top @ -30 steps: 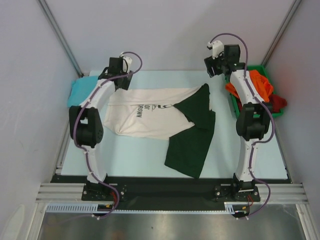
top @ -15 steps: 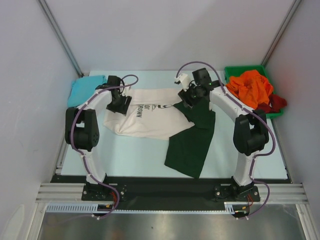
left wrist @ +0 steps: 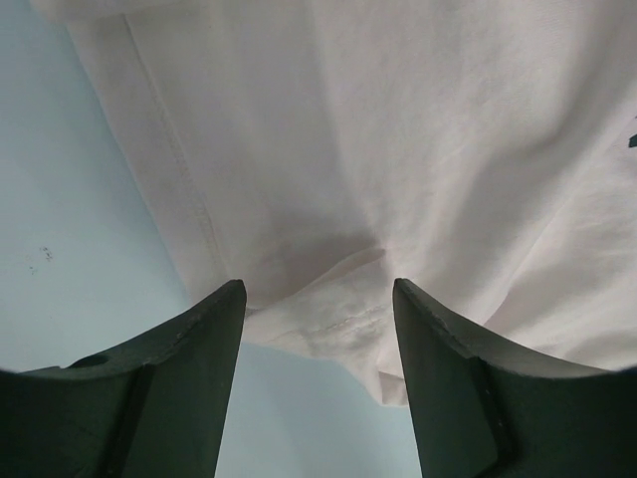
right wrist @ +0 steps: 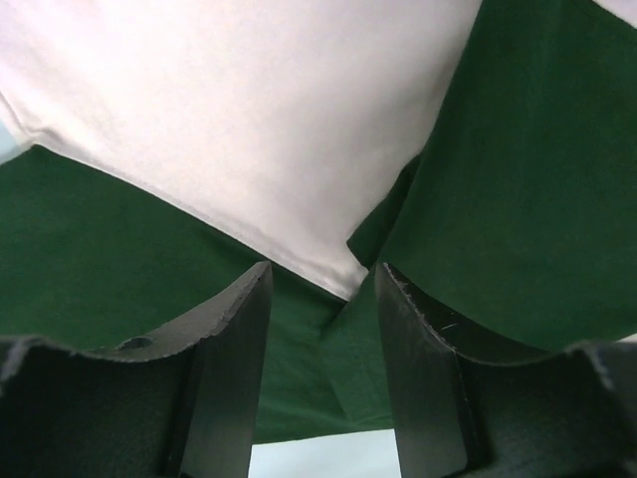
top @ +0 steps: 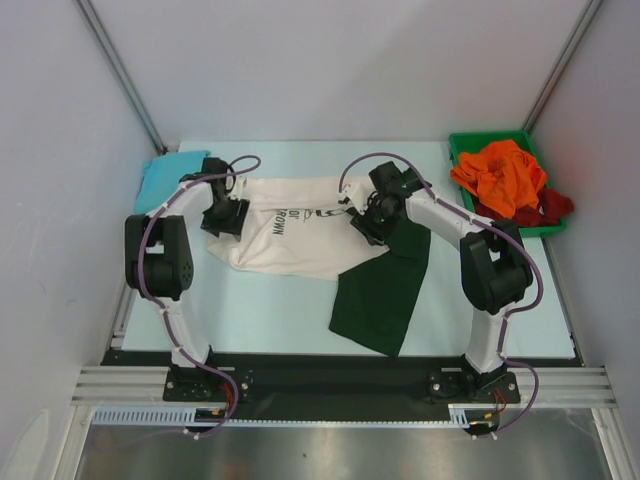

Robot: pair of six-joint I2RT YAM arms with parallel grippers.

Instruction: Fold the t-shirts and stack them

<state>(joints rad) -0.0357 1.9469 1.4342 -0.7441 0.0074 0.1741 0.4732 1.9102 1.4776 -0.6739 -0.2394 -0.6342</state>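
The cream t-shirt (top: 290,235) with dark green sleeves (top: 385,290) lies spread on the table, print up. My left gripper (top: 222,215) is open, low over the shirt's left hem edge (left wrist: 328,309). My right gripper (top: 365,220) is open, low over the spot where the cream body meets the green sleeve (right wrist: 338,289). A teal t-shirt (top: 165,178) lies at the back left. An orange t-shirt (top: 503,175) and a dark red t-shirt (top: 550,208) lie in the bin.
A green plastic bin (top: 465,143) stands at the back right corner. White walls and metal posts close in the table at the back and sides. Bare pale blue table (top: 270,310) lies in front of the shirt.
Both arms swung in and down from the back of the table onto the cream shirt. The right gripper left the bin side and came to the sleeve seam.
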